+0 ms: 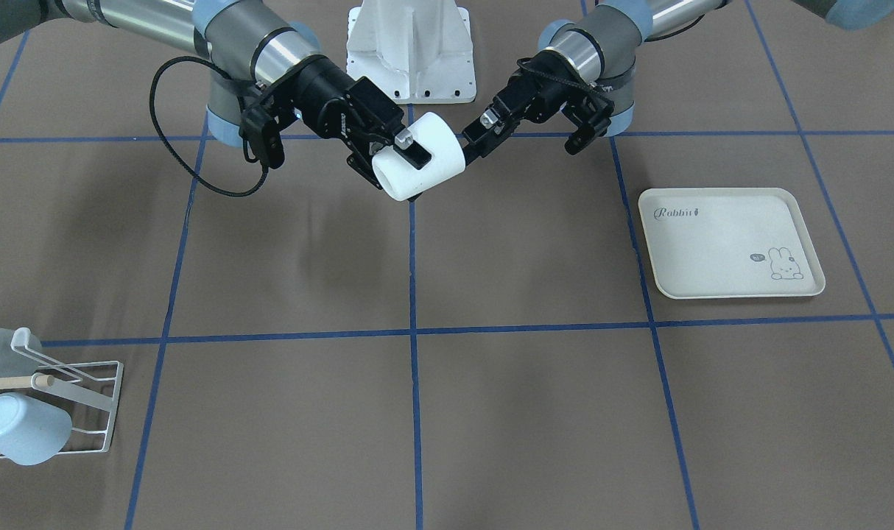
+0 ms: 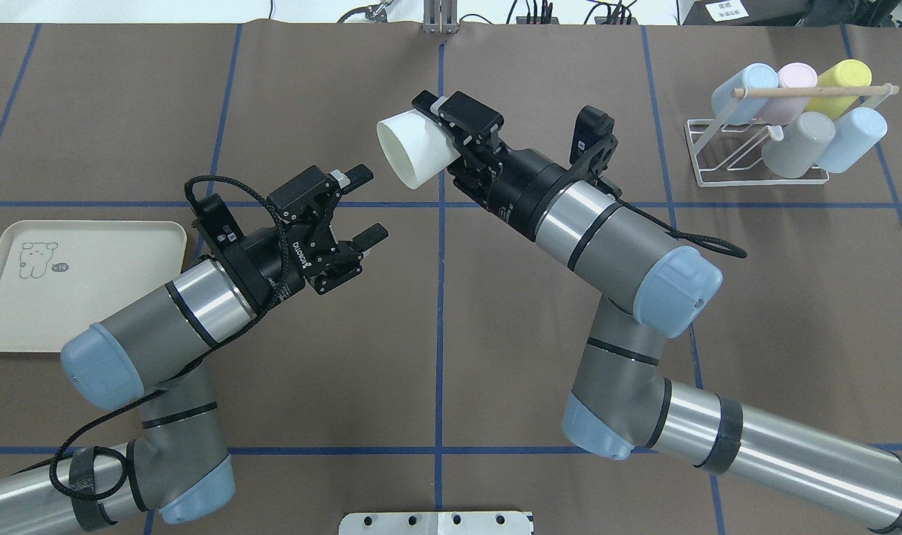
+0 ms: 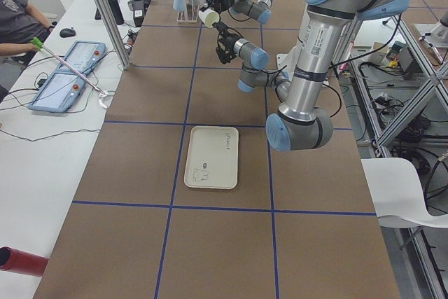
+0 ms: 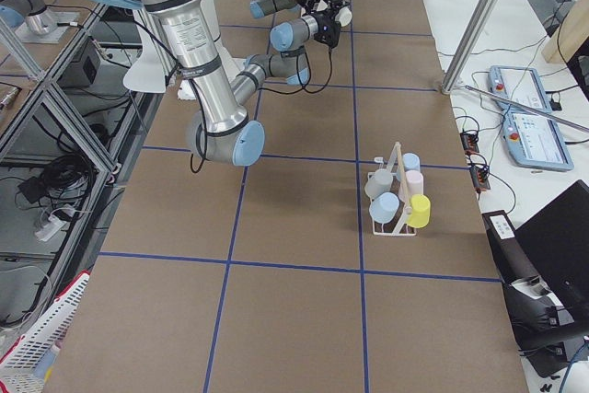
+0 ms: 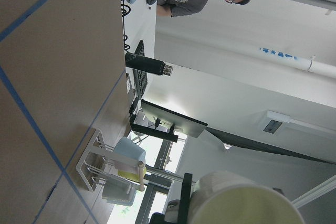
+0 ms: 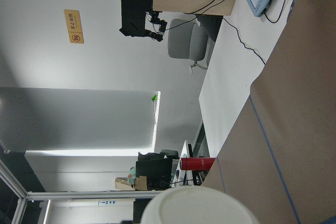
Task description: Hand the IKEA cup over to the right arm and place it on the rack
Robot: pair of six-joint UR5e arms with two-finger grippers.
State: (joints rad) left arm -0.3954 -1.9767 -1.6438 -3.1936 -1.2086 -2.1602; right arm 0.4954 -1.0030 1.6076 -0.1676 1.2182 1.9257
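The white IKEA cup (image 1: pixel 436 158) is held on its side in the air above the table's middle, near the robot's base. My right gripper (image 2: pixel 432 137) is shut on the cup (image 2: pixel 406 152), with one finger along its outside wall. My left gripper (image 2: pixel 368 204) is open and empty, just off the cup's free end and apart from it. In the front-facing view the left gripper (image 1: pixel 480 132) sits right beside the cup. The cup fills the bottom of the left wrist view (image 5: pixel 241 203) and the right wrist view (image 6: pixel 199 208). The white wire rack (image 2: pixel 756 160) stands far to my right.
The rack holds several pastel cups (image 2: pixel 796 145) under its wooden dowel (image 2: pixel 815 91); it also shows in the front-facing view (image 1: pixel 86 397). A cream rabbit-print tray (image 2: pixel 72 297) lies on my left. An operator (image 3: pixel 14 19) sits at the side desk.
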